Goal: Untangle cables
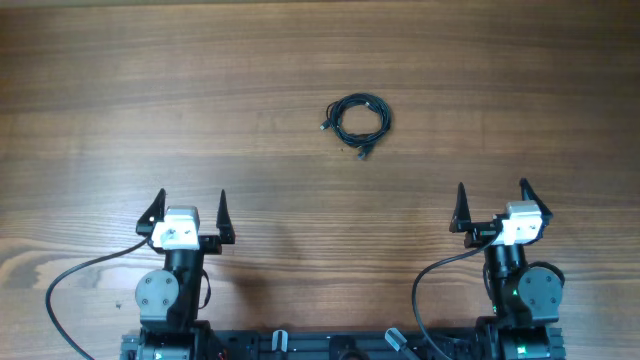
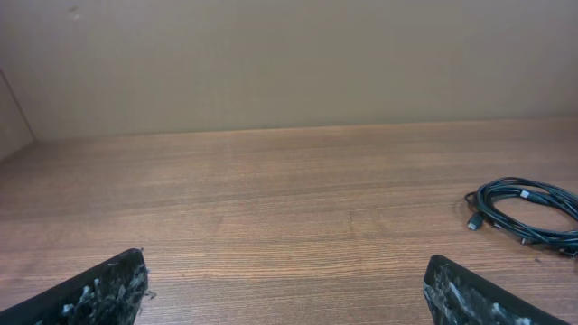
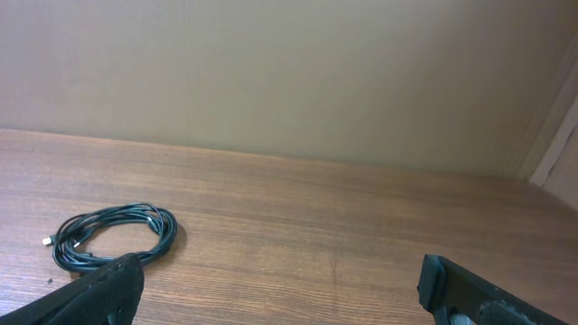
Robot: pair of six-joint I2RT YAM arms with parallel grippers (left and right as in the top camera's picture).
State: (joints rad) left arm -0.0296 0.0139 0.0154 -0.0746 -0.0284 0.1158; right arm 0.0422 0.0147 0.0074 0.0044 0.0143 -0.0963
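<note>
The cables (image 1: 358, 118) lie as one small coil on the wooden table (image 1: 150, 90), just above the middle of the overhead view, with nothing touching them. The left gripper (image 1: 190, 208) and right gripper (image 1: 492, 200) wait near the bottom edge, fingers spread wide and empty. The reach would probably go best if one gripper pins the coil's rim while the other takes a loose plug end (image 1: 324, 126) and draws it outward gently, not grabbing the whole bundle.

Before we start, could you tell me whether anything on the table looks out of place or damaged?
Nothing serious. The cables lie in one small coil on the table, apart from the open left gripper and right gripper. The left fingers look scuffed, flecked white.
</note>
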